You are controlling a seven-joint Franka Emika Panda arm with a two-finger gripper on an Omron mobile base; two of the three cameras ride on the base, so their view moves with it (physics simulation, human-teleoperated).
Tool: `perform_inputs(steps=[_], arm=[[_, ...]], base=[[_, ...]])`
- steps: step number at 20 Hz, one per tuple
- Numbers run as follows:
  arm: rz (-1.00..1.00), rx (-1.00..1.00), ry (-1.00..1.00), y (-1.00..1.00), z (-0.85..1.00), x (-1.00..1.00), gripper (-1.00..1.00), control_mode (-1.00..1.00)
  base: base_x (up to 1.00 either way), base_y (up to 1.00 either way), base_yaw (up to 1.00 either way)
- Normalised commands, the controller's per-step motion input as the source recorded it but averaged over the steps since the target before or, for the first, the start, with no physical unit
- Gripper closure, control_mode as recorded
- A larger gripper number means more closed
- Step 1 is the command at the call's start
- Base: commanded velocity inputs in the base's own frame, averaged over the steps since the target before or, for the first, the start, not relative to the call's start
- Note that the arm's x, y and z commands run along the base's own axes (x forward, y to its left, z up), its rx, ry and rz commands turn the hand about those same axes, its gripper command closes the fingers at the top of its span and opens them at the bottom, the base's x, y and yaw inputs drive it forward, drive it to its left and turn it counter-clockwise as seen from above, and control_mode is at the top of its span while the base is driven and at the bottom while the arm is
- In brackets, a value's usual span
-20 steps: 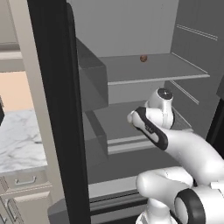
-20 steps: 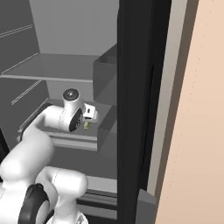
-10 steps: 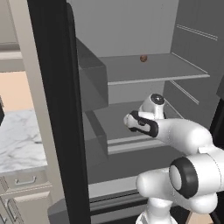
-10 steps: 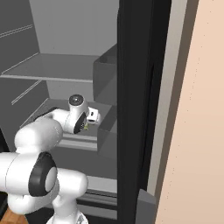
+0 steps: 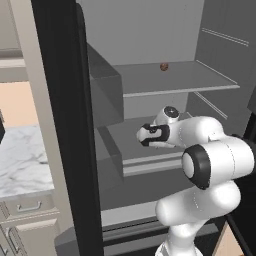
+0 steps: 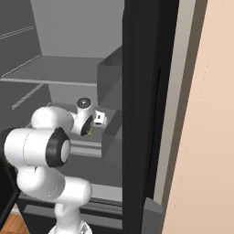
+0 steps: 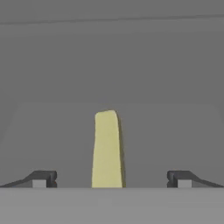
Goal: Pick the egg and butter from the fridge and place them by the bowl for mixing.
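The butter (image 7: 107, 148) lies on a grey fridge shelf (image 7: 52, 131), centred between the pincer (image 7: 111, 178) fingertips, which stand wide apart, touching nothing. The egg (image 5: 164, 66) sits on the shelf above.

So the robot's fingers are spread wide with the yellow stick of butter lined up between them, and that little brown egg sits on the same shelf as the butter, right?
Not quite. The small brown egg rests on the upper grey shelf, above the one the arm reaches over; the left base view shows this. The rest holds: in the hand view the fingers are spread wide, with the yellow stick of butter lined up between them.
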Motion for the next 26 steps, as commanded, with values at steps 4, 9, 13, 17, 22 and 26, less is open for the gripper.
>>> perform_inputs(steps=[4,9,13,17,22,26], arm=[[0.0,0.0,0.07,0.02,-0.21,0.3,-1.0,-1.0],[0.0,0.0,0.1,0.0,-0.27,0.11,1.0,-1.0],[0.0,0.0,0.07,0.0,-0.35,0.0,1.0,-1.0],[0.0,0.0,0.02,0.0,-0.35,0.0,1.0,-1.0],[0.0,0.0,0.01,0.01,-0.31,0.0,1.0,-1.0],[0.0,0.0,0.01,0.04,-0.12,-0.04,1.0,-1.0]], base=[[0.0,0.0,0.0],[0.0,0.0,0.0],[0.0,0.0,0.0],[0.0,0.0,0.0],[0.0,0.0,0.0],[0.0,0.0,0.0]])
